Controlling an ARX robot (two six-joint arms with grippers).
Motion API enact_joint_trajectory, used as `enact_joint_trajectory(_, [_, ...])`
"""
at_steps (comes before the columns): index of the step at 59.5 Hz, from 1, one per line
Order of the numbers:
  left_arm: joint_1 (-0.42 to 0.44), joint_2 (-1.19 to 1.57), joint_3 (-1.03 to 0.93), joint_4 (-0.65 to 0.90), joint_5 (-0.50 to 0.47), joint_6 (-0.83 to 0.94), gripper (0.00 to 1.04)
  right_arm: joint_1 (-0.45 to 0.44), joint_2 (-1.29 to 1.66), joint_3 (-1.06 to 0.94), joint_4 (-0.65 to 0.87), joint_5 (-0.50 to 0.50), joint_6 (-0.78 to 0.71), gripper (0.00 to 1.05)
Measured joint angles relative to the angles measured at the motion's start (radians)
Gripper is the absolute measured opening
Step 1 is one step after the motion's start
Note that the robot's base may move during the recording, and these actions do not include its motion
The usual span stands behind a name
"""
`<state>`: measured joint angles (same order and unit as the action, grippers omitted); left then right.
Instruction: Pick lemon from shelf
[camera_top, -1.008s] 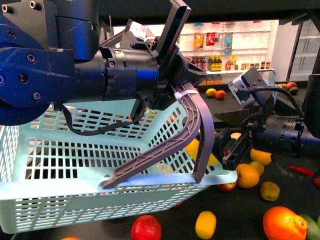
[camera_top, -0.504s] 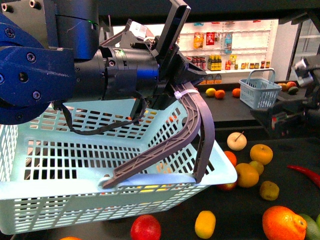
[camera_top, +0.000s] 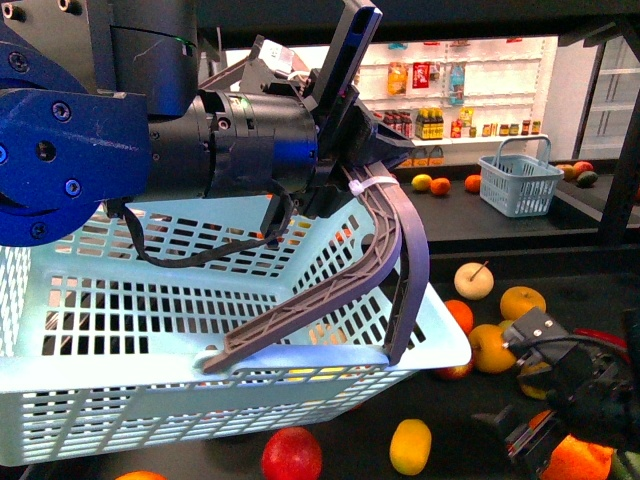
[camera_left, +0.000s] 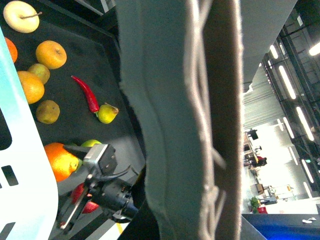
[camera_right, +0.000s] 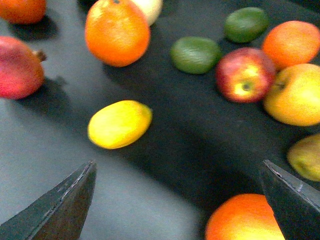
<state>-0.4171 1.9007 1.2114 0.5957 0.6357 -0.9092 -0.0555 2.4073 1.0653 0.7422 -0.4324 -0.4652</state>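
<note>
well, the shelf (camera_top: 462, 418) takes up most of the front view: a flat black deck strewn with loose fruit. over its left part hangs the pale blue basket (camera_top: 150, 300), carried by its grey handle (camera_top: 395, 240) from the left gripper (camera_top: 350, 140). a white tie binds the handle to it. the left wrist view shows the handle up close in the middle, so i cannot tell whether those jaws are clamped on it.

the right gripper (camera_right: 177, 167) sits low over the deck at the front right, just in front of a big orange (camera_top: 580, 460). its two dark fingers (camera_right: 60, 205) stand wide apart with nothing between them but bare deck and part of an orange fruit.

the lemon (camera_top: 411, 447) lies on its side on the deck by the front edge, below the basket's corner. it is between a red fruit (camera_top: 292, 455) and the right gripper, touching neither. in the right wrist view the lemon (camera_right: 120, 123) is ahead of the fingers and off toward one of them, not centred in the gap.

this looks like the approach, with the grasp not yet begun. the next move calls for sliding the right gripper sideways until the lemon is centred, easing forward so a finger passes on each side, then closing gently, since the smooth skin could roll or slip away.
</note>
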Motion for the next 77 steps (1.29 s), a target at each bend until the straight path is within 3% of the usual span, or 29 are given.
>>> enact_joint_trajectory(15, [0.0,0.0,0.0,0.0,0.001,0.0,0.07,0.105,0.127,0.031,-0.027,0.031,-0.068,0.97])
enact_joint_trajectory(77, [0.0,0.0,0.0,0.0,0.001,0.0,0.07,0.194,0.479,0.616,-0.263,0.151,-0.068,0.97])
